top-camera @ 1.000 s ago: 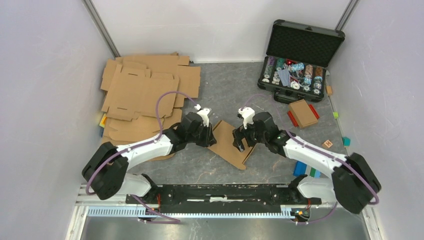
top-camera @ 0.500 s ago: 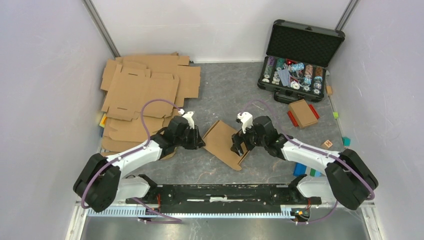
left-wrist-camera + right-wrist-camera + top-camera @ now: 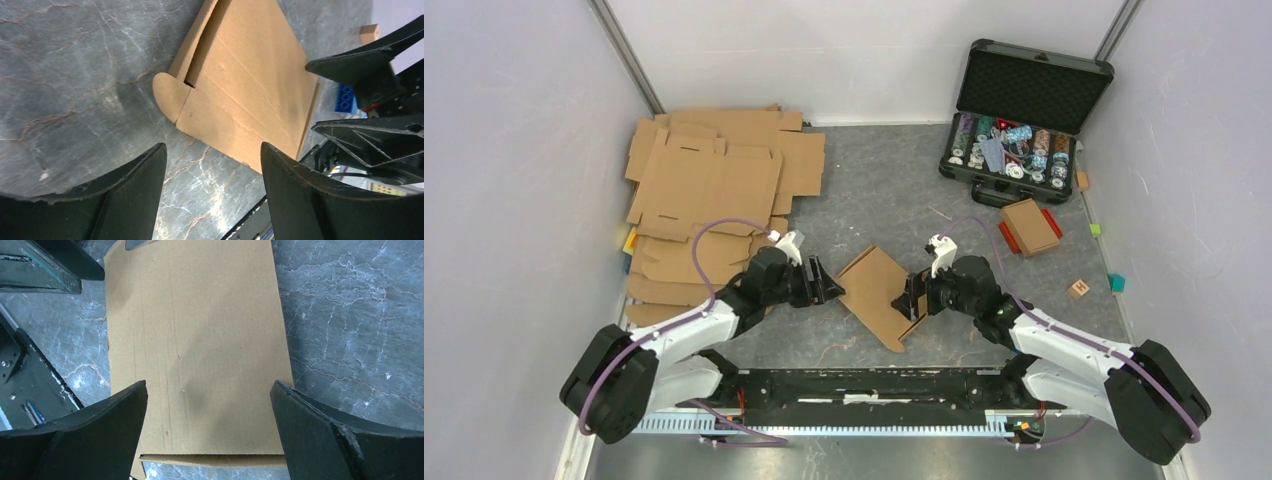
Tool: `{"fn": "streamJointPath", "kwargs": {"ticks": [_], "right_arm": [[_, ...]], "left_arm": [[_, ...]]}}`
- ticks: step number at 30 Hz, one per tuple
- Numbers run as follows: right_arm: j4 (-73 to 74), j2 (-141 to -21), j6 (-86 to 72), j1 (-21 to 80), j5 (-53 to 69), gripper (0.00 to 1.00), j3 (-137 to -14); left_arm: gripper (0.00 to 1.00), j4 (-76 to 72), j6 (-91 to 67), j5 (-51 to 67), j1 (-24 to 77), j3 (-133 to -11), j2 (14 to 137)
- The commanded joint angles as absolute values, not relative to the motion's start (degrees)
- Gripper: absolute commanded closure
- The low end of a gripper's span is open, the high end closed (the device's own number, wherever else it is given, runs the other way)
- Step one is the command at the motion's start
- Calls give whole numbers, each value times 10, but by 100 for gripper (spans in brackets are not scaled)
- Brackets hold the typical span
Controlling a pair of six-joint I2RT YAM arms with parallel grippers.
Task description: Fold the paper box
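Note:
The paper box (image 3: 876, 292) is a flat folded brown cardboard piece lying on the grey table between my two arms. In the left wrist view it (image 3: 240, 95) lies ahead of the fingers, with a rounded tab at its near corner. In the right wrist view it (image 3: 200, 340) fills the middle, its near edge folded up. My left gripper (image 3: 831, 287) is open and empty just left of the box. My right gripper (image 3: 908, 298) is open and empty at the box's right edge, its jaws standing to either side of that edge.
A stack of flat cardboard blanks (image 3: 709, 180) lies at the back left. An open black case of poker chips (image 3: 1019, 125) stands at the back right. A small folded cardboard box (image 3: 1030, 226), a wooden cube (image 3: 1080, 288) and coloured blocks (image 3: 1036, 338) lie at the right.
Both arms have drawn back toward the near edge. The left gripper has come off the box and now sits at its left. The box now lies flatter and nearer.

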State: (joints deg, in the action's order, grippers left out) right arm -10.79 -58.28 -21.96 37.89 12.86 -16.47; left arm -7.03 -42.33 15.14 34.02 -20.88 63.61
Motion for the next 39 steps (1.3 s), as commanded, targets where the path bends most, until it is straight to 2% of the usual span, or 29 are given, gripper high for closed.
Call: {"fn": "streamJointPath", "kwargs": {"ticks": [1, 7, 11, 17, 22, 29, 35, 39], "right_arm": [[-82, -587, -266, 386, 133, 2, -153], [-87, -588, -279, 389, 136, 2, -152], [-97, -594, -286, 392, 144, 2, -152], [-107, -614, -283, 397, 163, 8, -156], [-101, -623, -277, 401, 166, 12, -163], [-74, -616, -264, 408, 134, 9, -171], [-68, -628, -253, 408, 122, 10, -174], [-69, -643, -248, 408, 114, 11, -177]], "left_arm": [[26, -210, -511, 196, 340, -187, 661], [32, -310, -555, 204, 351, -159, 695], [34, -326, -563, 198, 367, -160, 710], [49, -369, -576, 201, 372, -165, 730], [56, -371, -569, 200, 375, -176, 748], [57, -391, -563, 197, 375, -163, 759], [43, -236, -513, 154, 375, -188, 658], [38, -145, -494, 129, 375, -189, 598]]}}
